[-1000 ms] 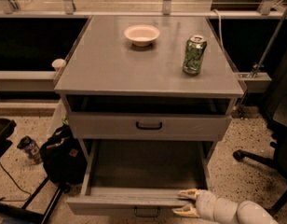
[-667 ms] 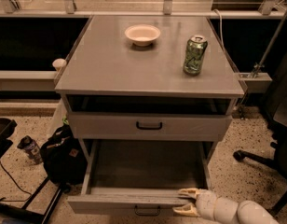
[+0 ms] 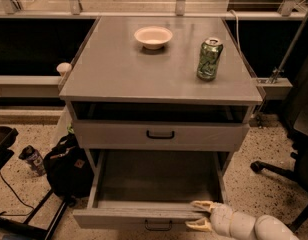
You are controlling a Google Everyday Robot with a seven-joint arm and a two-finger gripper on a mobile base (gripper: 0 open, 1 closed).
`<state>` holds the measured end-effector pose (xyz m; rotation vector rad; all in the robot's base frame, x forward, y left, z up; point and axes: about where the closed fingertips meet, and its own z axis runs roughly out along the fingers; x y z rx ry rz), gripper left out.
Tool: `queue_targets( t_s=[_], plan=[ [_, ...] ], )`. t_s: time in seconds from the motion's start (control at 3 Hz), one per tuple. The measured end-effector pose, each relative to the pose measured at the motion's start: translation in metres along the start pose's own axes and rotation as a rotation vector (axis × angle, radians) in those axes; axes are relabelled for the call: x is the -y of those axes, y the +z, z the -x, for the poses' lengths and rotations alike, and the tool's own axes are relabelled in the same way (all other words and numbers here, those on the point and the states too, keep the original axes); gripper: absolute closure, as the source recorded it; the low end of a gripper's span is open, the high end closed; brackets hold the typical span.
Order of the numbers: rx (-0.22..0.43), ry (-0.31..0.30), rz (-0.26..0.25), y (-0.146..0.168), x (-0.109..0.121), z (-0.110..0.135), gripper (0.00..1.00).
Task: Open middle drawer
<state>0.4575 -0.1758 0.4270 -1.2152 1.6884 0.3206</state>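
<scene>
Grey cabinet (image 3: 119,69) fills the view; its middle drawer (image 3: 124,218) stands pulled well out beneath the closed top drawer (image 3: 114,134), so the job looks done. At the drawer's front right the gripper (image 3: 200,215) straddles the lip, jaws spread, apparently clamping nothing.

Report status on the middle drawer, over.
Cream two-finger gripper open, at right end of wide grey middle drawer front. Drawer pulled well out, black bar handle free. Nothing in its path.
</scene>
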Motion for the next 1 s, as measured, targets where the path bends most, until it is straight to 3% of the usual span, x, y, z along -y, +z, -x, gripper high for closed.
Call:
queue_targets(
  t_s=[0.33,0.67,1.0],
  plan=[
    [0.000,0.000,0.000,0.0000,0.0000,0.0000,0.12],
    [0.000,0.000,0.000,0.0002,-0.0001,0.0001,0.00],
    [0.000,0.000,0.000,0.0002,-0.0001,0.0001,0.00]
  ],
)
